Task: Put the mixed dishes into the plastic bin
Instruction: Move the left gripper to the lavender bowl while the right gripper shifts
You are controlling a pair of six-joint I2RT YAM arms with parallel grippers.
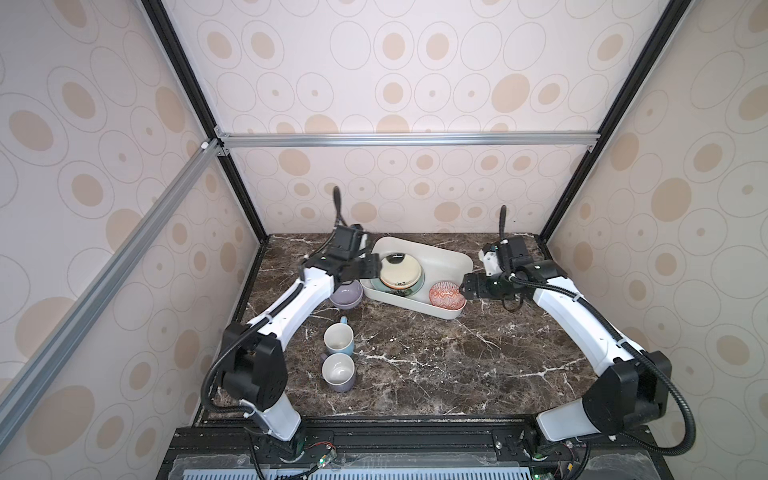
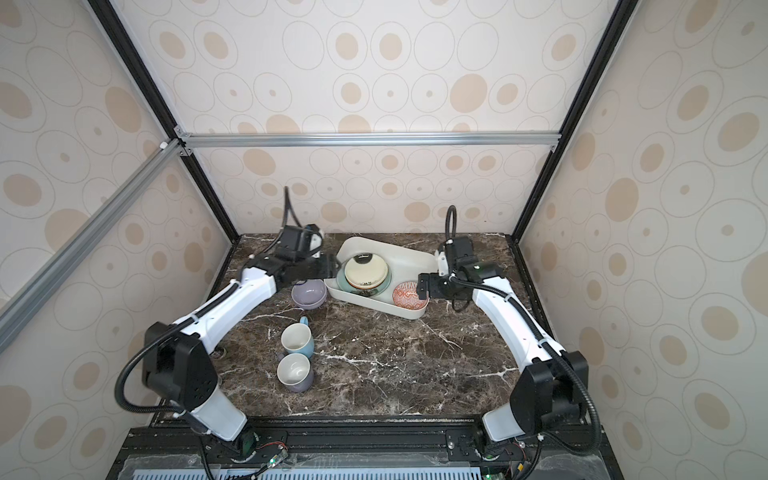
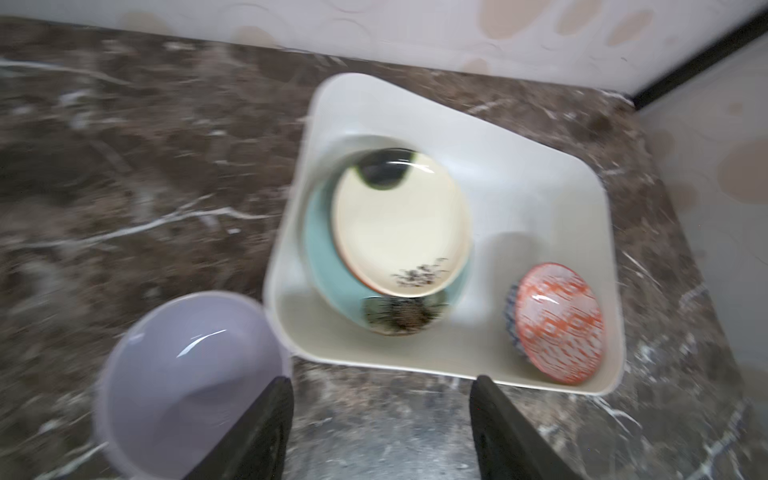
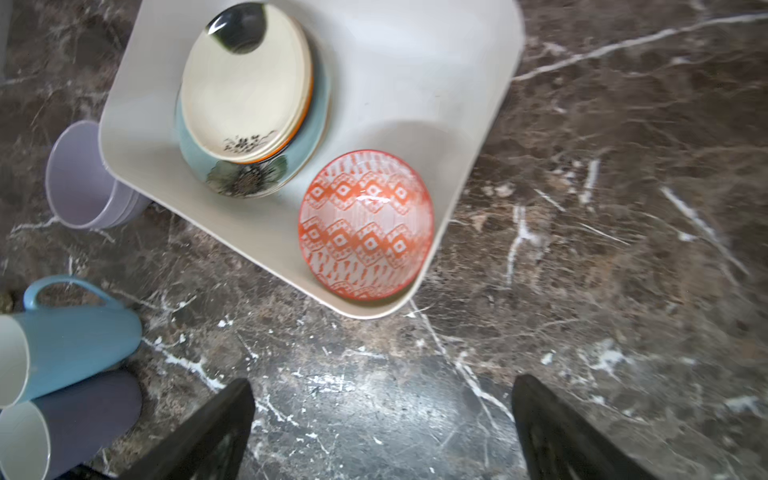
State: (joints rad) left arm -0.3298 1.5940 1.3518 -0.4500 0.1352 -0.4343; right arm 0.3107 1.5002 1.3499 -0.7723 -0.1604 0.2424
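the plastic bin [image 1: 449,259] sits near the counter's back edge. inside, the cream plate [image 1: 401,270] lies on the teal plate [image 4: 192,156], i think to save room, and the orange bowl [image 1: 446,296] is in its front right corner. the lavender bowl [image 1: 345,294] stands just beside the bin. the light-blue mug [image 1: 338,337] and lavender-grey mug [image 1: 338,370] wait nearer the left edge. the left gripper [image 3: 380,382] and right gripper [image 4: 382,380] are wide and empty, which the wrist views show.

A dark brown marble table [image 1: 415,365] veined in white lies beneath the left tool [image 1: 371,267] and right tool [image 1: 463,286]. Beyond them rises a cream wall [image 1: 395,83] printed with beige ovals and grey rings, and matching walls stand outward of each. Black frame posts [image 1: 192,83] and a silver rail [image 1: 407,139] cross behind. The light is soft and even.
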